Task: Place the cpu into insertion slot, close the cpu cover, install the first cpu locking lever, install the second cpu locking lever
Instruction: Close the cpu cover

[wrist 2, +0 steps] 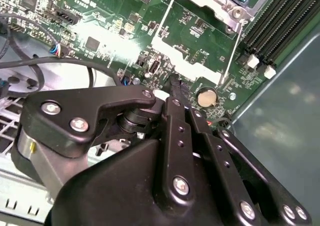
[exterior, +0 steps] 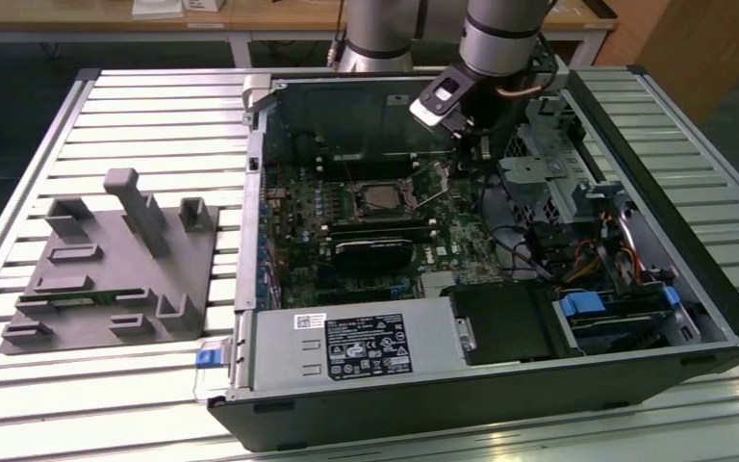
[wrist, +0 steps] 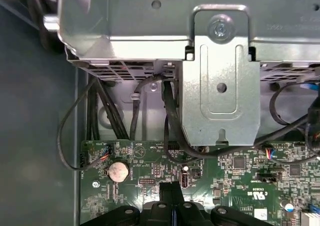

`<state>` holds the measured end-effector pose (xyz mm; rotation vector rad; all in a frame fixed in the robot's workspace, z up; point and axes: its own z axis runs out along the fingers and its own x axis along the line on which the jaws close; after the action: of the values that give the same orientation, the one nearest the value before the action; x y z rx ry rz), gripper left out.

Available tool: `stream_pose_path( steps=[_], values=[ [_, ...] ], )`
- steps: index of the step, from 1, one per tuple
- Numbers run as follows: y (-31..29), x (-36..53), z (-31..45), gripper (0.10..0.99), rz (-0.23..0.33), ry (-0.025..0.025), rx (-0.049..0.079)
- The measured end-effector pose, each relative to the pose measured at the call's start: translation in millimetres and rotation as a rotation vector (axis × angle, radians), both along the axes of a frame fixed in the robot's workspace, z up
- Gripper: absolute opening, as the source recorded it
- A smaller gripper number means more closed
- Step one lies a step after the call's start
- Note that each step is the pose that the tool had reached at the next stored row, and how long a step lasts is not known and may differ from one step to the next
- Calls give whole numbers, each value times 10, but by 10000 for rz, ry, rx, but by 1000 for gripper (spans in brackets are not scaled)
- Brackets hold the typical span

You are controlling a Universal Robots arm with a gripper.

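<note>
The black end effector (wrist 2: 175, 80) is closest in the second wrist view, with its jointed arms and shiny screws. Its two fingers are pressed together at the tips, and I can see nothing held between them. The tips hang just over the green board (wrist 2: 100, 21), near a round silver battery (wrist 2: 206, 97).

Two thin silver rods (wrist 2: 164, 17) run across the board from the insertion slot toward the tips. The fingers point down between the ends of the rods. A silver frame, the cpu cover (wrist 2: 215, 1), sits on the slot at the edge of this view. The cpu is under it.

In the first wrist view the same closed tips (wrist: 172, 188) sit close to the battery (wrist: 118, 171), below a grey metal bracket (wrist: 220, 76) and some black cables (wrist: 100, 111).

In the exterior view the arm reaches down into an open computer case (exterior: 677, 192) on the slatted counter (exterior: 151, 115). The end effector (exterior: 470, 154) is beside the insertion slot (exterior: 383, 197), toward the exterior view's right. A silver power box (exterior: 357, 346) with a label sits at the near end of the case. A grey holder (exterior: 113, 269) stands on the counter at the exterior view's left, well apart from the case.
</note>
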<state>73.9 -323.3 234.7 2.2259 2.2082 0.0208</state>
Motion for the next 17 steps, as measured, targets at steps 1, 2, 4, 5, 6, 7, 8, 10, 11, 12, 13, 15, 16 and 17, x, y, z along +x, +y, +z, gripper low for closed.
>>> stream_pose_path(
  steps=[1, 2, 4, 5, 6, 7, 8, 10, 11, 12, 13, 15, 16, 17],
  values=[
    [0, -3, -15, 106, 0, 0, 0],
    [0, -7, -27, 106, 0, 0, 1],
    [0, -21, -44, 106, 0, 0, 0],
    [0, -28, -50, 106, 0, 0, 0],
    [0, -33, -53, 106, 0, 0, -2],
    [0, -37, -54, 106, 0, 0, -2],
    [0, -38, -54, 106, 1, 0, -2],
    [0, -40, -54, 106, 1, 0, -1],
    [0, -41, -55, 106, 0, 0, 0],
    [0, -41, -55, 106, 1, 10, 0],
    [0, -40, -55, 106, 1, 76, 0],
    [1, -37, -57, 106, -1, 292, 0],
    [1, -35, -58, 106, 0, 409, 0],
    [1, -32, -59, 106, 0, 555, 0]
  ],
)
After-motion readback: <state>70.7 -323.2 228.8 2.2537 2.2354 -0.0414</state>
